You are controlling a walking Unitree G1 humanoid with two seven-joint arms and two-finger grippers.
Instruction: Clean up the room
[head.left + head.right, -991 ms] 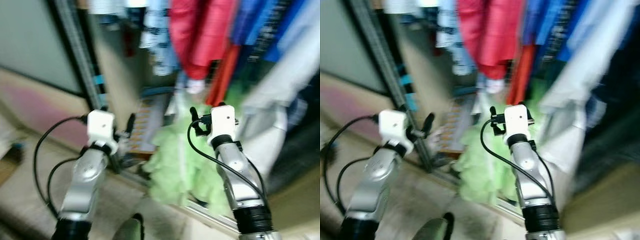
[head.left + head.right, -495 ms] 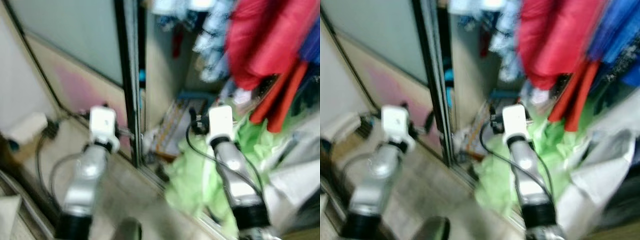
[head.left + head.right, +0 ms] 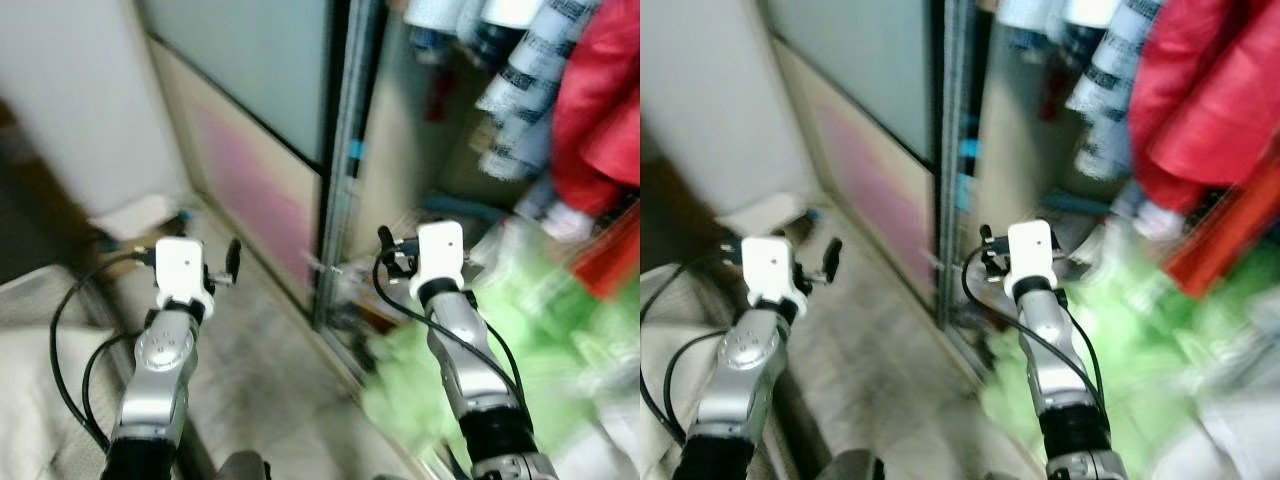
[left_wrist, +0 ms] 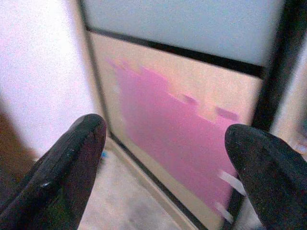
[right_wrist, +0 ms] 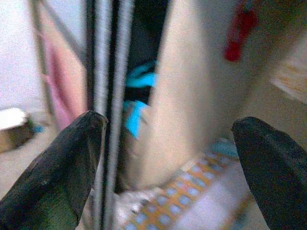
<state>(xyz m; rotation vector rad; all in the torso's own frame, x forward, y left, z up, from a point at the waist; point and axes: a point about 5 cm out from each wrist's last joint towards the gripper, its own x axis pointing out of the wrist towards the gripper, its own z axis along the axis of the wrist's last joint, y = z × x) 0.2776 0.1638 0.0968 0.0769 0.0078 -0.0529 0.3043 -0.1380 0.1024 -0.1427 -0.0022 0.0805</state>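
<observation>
both arms are raised in front of an open closet, the left gripper (image 4: pixel 160 158) with its fingers spread wide and holding nothing, facing the sliding door (image 3: pixel 262 130) with its frosted upper pane and pinkish lower panel. the right gripper (image 5: pixel 168 163) is likewise wide apart and empty, aimed at the closet's inner side panel. a blurred green cloth heap (image 3: pixel 520 370) lies on the closet floor beside the right arm, below hanging red clothes (image 3: pixel 600 110).
</observation>
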